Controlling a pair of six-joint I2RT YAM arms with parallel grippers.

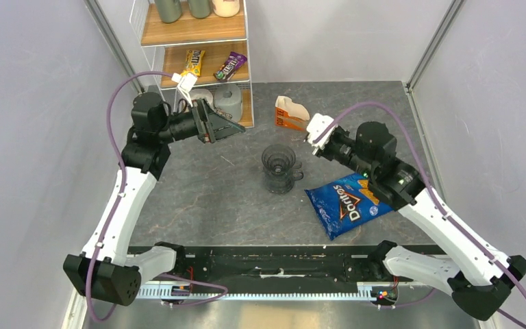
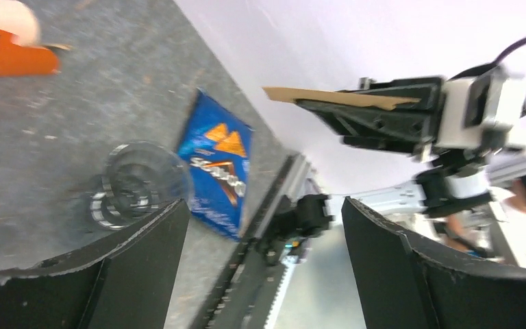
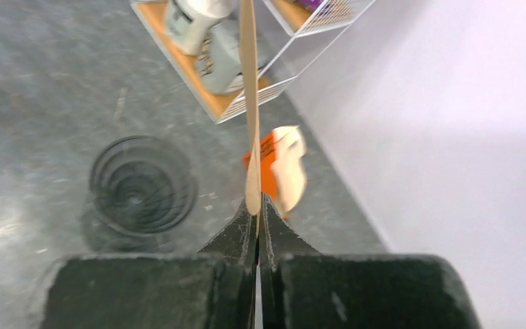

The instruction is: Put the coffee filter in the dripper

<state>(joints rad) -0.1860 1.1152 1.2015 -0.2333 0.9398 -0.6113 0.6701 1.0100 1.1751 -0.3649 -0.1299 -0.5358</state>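
My right gripper (image 3: 257, 205) is shut on the coffee filter (image 3: 249, 103), a thin tan paper seen edge-on and sticking straight out from the jaws. In the left wrist view the filter (image 2: 335, 98) shows flat along the right gripper's black fingers. In the top view the right gripper (image 1: 310, 135) hovers up and to the right of the dripper (image 1: 278, 161), a dark translucent ribbed cone standing mid-table. The dripper also shows in the right wrist view (image 3: 142, 185) and the left wrist view (image 2: 137, 185). My left gripper (image 1: 236, 130) is open and empty, held up to the dripper's left (image 2: 264, 212).
An orange-and-white filter packet (image 1: 289, 118) stands behind the dripper, near the right gripper. A blue Doritos bag (image 1: 349, 202) lies right of the dripper. A wire-and-wood shelf (image 1: 198, 41) with snacks and containers stands at the back left.
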